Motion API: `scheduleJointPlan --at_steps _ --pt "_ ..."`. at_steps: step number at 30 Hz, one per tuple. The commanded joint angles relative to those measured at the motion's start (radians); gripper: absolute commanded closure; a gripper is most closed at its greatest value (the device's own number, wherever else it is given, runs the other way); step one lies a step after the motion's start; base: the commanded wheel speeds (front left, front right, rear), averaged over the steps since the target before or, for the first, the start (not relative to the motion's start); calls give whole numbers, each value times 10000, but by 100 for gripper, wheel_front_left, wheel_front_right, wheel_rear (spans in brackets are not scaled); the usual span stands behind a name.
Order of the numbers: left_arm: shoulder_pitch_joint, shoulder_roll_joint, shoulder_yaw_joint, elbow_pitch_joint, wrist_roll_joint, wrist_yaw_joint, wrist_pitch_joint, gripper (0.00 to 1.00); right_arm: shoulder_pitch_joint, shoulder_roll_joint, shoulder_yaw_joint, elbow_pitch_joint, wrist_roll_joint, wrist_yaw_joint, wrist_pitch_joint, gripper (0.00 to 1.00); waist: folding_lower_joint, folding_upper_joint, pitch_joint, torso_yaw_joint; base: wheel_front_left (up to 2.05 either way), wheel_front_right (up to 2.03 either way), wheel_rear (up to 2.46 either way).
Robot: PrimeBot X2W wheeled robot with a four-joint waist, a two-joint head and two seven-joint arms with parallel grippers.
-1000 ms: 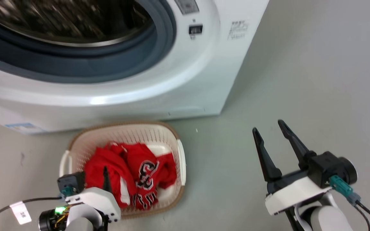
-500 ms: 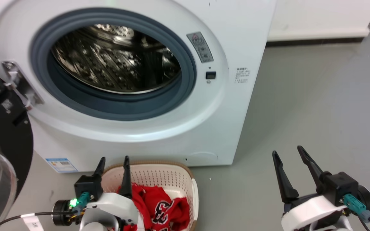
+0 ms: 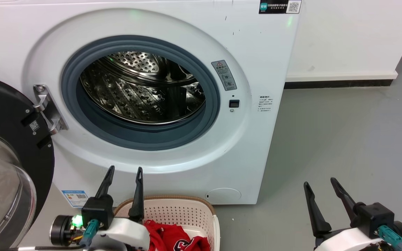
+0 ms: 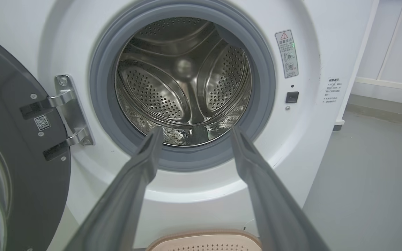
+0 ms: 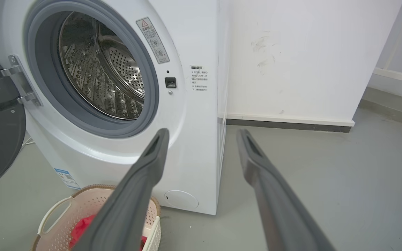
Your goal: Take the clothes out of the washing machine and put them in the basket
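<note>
Heaped in the basket, near and left, just before the washing machine: the red clothes. Bare steel in the drum, door swung wide left. Spread and empty, the left gripper above the basket; likewise spread, the right gripper over open floor at right.

Grey sticker with red warning triangle on the washing machine front, black sticker with QR code at its top right, print block too small to read, QR tag on the door, blue-edged label low left, unreadable.
</note>
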Motion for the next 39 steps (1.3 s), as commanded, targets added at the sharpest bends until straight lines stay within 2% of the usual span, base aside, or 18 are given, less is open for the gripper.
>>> scheduleJointPlan --at_steps 1,10,32,33,36,39 --pt "274 50 11 -142 -4 92 69 0 157 19 -64 35 -47 -7 -33 0 2 0 -71 41 0 0 0" --pt "886 87 76 -517 -235 259 297 0 303 19 -371 -54 -79 -7 60 0 2 0 -95 95 0 0 0" --pt "783 217 22 -572 -456 375 406 0 260 19 -202 62 122 -7 8 0 2 0 42 27 0 0 0" --pt "810 207 12 -524 -438 351 447 100 152 -2 -205 39 48 0 69 100 2 0 44 25 0 0 0" --pt "824 182 44 -307 -551 329 503 100 188 -2 -179 206 141 0 46 100 3 0 52 19 0 0 0" --pt "697 160 211 -202 -1166 252 710 100 146 -22 -191 220 844 0 69 100 3 0 66 16 0 0 0"
